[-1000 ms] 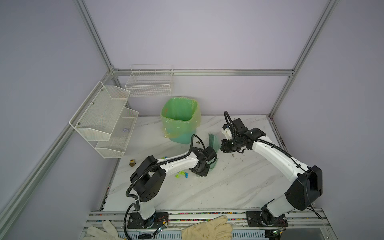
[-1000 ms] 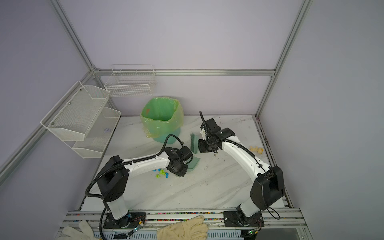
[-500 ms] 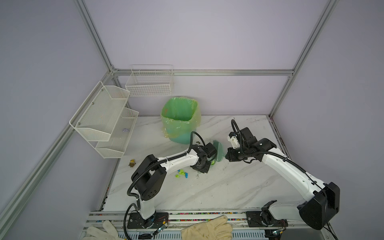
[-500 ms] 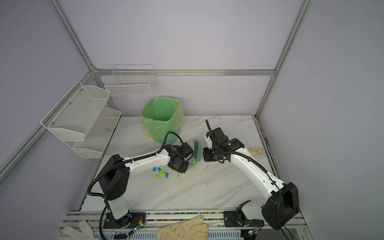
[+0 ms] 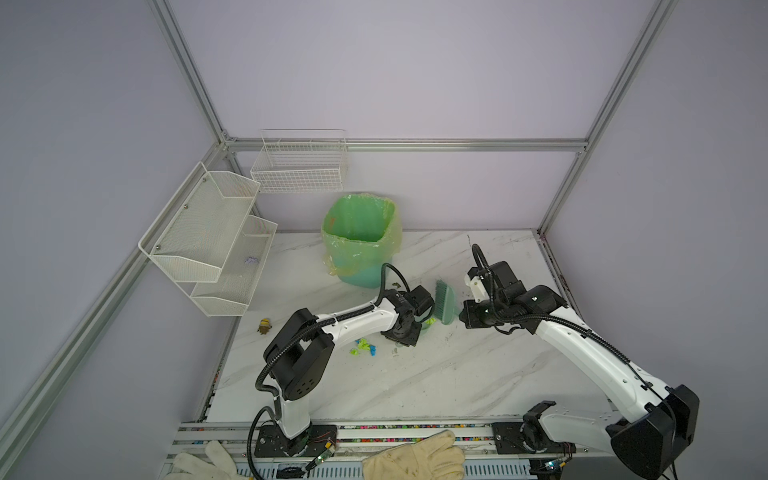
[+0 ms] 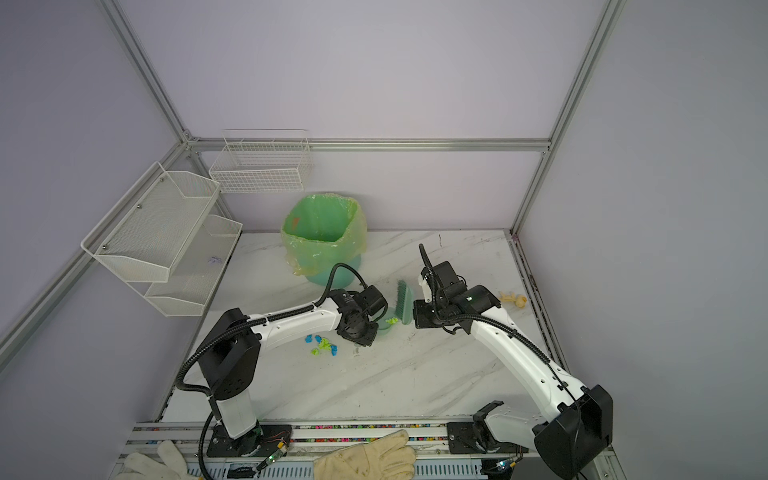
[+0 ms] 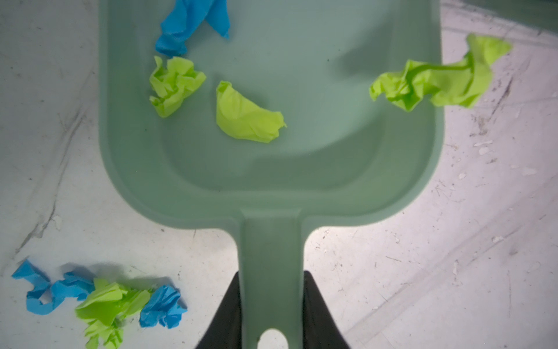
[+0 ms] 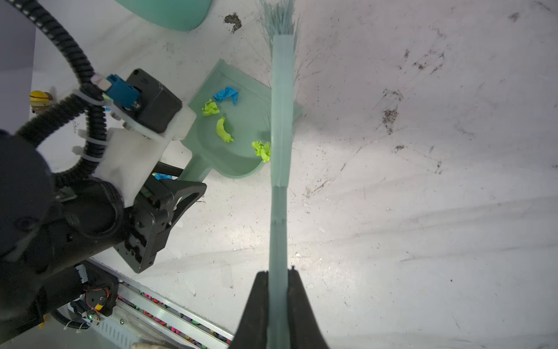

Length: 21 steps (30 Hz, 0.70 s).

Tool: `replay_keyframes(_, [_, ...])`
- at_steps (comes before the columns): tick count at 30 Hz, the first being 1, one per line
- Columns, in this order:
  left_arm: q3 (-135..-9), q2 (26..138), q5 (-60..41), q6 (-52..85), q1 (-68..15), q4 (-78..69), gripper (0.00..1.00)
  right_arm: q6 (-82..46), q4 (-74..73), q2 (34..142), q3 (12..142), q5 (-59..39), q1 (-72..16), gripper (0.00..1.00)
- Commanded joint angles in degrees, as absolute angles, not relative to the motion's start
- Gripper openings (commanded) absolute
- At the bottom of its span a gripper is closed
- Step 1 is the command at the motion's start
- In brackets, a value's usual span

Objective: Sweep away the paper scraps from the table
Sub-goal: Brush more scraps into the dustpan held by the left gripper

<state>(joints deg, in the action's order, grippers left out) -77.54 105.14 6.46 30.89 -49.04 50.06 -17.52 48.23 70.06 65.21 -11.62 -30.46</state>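
Observation:
My left gripper [image 7: 271, 290] is shut on the handle of a pale green dustpan [image 7: 271, 166] lying flat on the table [image 5: 457, 374]. Several blue and lime paper scraps [image 7: 244, 114] lie in the pan, and one lime scrap [image 7: 434, 81] sits on its side rim. A cluster of paper scraps [image 5: 363, 347] lies on the table beside the left arm, to the front left of the pan. My right gripper [image 8: 277, 281] is shut on the handle of a green brush [image 8: 282, 121]. The brush head hangs over the pan's [image 8: 238, 127] mouth corner.
A bin lined with a green bag [image 5: 360, 241] stands just behind the dustpan. White wire shelves [image 5: 208, 237] and a wire basket [image 5: 301, 166] hang at the back left. A yellow toy figure [image 5: 264, 325] sits at the left edge, a beige toy [image 6: 514, 298] at the right. Gloves [image 5: 415, 459] lie on the front rail.
My right gripper has carried the brush to the right and toward the front, beside the dustpan. The left gripper and the pan have stayed nearly in place.

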Motion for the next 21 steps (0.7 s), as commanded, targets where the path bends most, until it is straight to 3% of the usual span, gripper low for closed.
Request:
replay_keyframes(1, [-80.8,102.4,6.9,32.0,-49.0,48.1,0.0,-18.9,44.0,68.4,65.5,-14.7,-30.2,0.0])
replay_keyframes(6, [-80.1,101.3,8.0,32.2,-49.0,47.5,0.0,-19.1,45.5,69.1,67.1,-10.3,-30.3,0.0])
replay_keyframes(15, [-79.8,100.6,8.0,32.4,-49.0,46.4,0.0,-21.1,39.9,67.8,68.4,-18.7,-30.3,0.0])
replay_keyframes(21, [-79.5,99.1,8.8,32.4,-49.1,46.1,0.0,-22.1,39.3,67.0,65.8,-18.5,-30.3,0.0])
